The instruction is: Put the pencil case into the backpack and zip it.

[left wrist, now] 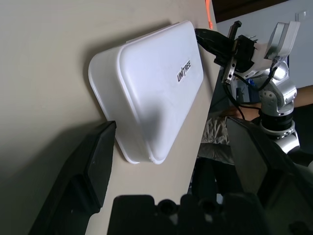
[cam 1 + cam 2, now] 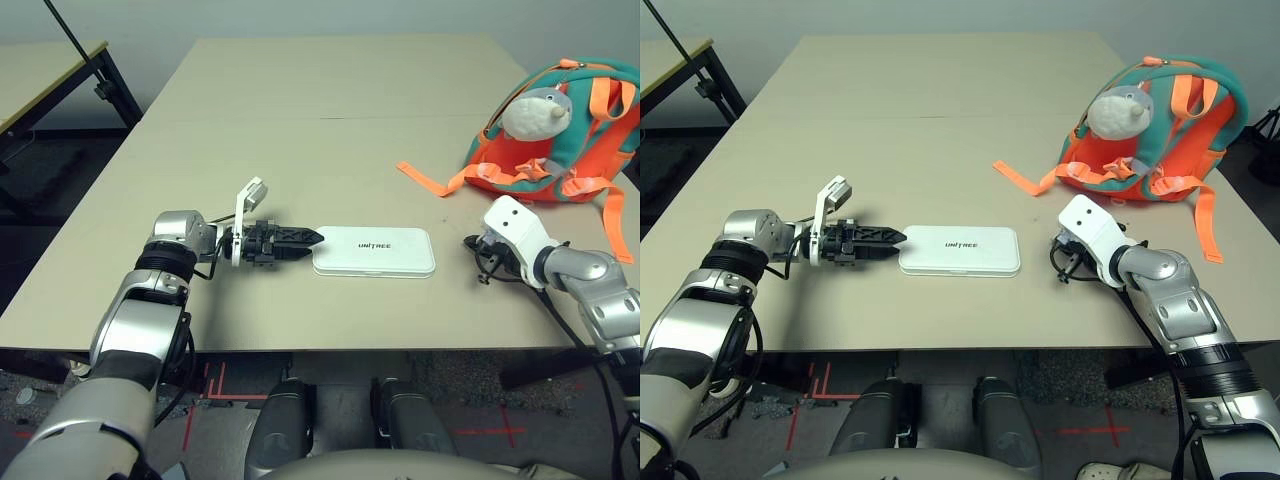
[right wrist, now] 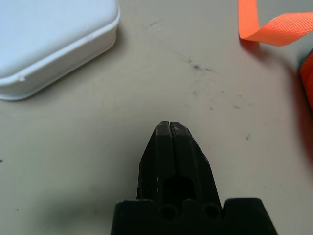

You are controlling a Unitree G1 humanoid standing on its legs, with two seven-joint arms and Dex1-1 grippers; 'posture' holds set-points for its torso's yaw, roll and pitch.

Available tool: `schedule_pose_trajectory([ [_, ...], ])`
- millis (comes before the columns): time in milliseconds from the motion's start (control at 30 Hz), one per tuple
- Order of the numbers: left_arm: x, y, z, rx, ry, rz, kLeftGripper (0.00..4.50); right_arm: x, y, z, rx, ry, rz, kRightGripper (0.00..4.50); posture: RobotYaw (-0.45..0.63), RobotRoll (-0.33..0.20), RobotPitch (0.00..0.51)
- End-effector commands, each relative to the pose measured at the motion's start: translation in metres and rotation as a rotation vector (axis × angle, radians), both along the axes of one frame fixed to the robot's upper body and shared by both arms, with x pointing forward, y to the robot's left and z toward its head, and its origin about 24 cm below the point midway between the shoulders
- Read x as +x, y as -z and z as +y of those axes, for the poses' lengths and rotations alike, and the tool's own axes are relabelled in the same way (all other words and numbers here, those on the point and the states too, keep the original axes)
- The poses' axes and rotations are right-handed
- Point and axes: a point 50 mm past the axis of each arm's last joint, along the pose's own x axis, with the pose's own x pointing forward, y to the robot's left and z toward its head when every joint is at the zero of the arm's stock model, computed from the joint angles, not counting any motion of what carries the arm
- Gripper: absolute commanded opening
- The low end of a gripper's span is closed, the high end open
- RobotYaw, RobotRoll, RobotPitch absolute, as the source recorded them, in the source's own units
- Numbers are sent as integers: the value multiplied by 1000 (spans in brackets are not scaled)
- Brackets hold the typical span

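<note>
My left gripper (image 2: 312, 238) gapes wide at the near end of the pencil case (image 2: 374, 251), lying flat mid-table well short of the backpack (image 2: 560, 130); right gripper (image 3: 169, 128) clenched empty; closing off-centre, I could skid the slick case away.

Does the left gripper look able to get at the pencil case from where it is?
Probably yes: the left gripper is open at the near end of the pencil case, with bare table around and nothing between them.
</note>
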Motion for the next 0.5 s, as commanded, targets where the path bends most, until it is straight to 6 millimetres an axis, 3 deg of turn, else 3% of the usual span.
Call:
schedule_pose_trajectory([
  [33, 1, 2, 5, 39, -5, 5, 4500, -2, 9, 1, -46, -35, 41, 21, 3, 0, 79],
  [500, 1, 3, 18, 93, -17, 4, 4500, -4, 15, 18, -81, -143, 91, 21, 20, 0, 86],
])
